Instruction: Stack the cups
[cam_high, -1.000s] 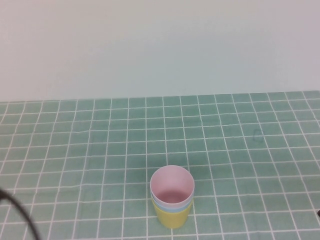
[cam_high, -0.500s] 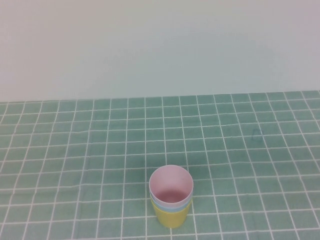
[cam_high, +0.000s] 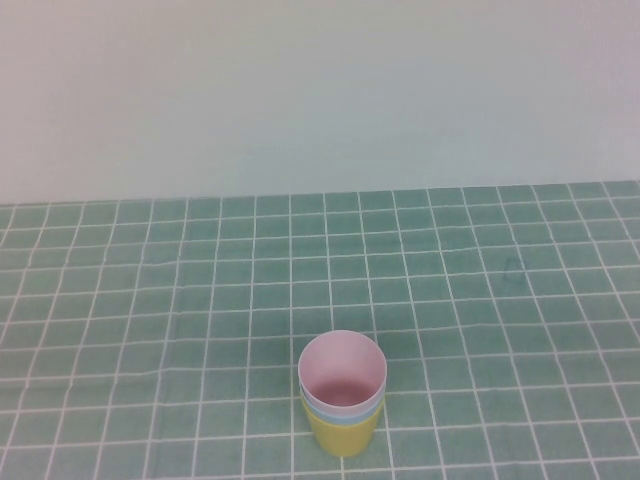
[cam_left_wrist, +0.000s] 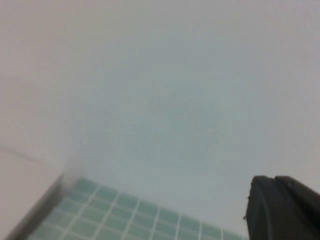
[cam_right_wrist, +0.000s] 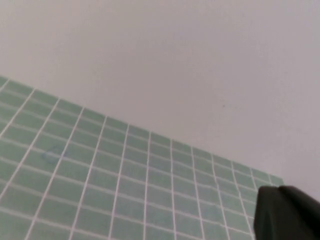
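cups (cam_high: 343, 395) | nested upright (pink in blue in yellow) | near edge

green checked cloth (cam_high: 150, 300), pale wall (cam_high: 320, 90).

A green desk (cam_right_wrist: 125, 180) ruled with thin white grid lines fills the lower part of the right wrist view and runs back to a plain pale wall (cam_right_wrist: 175, 60). The dark tip of the right claw (cam_right_wrist: 286, 212) pokes into one corner, closed, holding nothing.
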